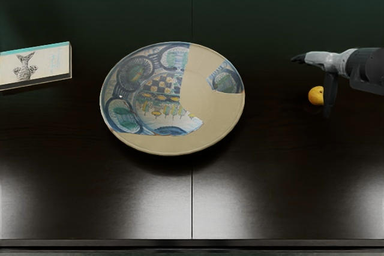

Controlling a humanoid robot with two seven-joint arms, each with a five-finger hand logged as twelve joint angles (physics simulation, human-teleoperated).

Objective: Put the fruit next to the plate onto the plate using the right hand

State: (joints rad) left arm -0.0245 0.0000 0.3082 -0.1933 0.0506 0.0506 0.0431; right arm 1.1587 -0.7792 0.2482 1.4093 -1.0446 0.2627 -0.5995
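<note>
A small orange fruit [315,95] lies on the dark table to the right of a large beige plate [219,118] painted with blue and yellow patterns. My right hand [321,76] reaches in from the right edge and hovers just above and beside the fruit. One finger points left, another hangs down right next to the fruit, partly covering its right side. The fingers are spread and hold nothing. The left arm does not show.
A flat box [35,65] with a fish drawing lies at the left edge of the table. A teal wall runs along the back. Bare dark tabletop [192,202] stretches in front of the plate.
</note>
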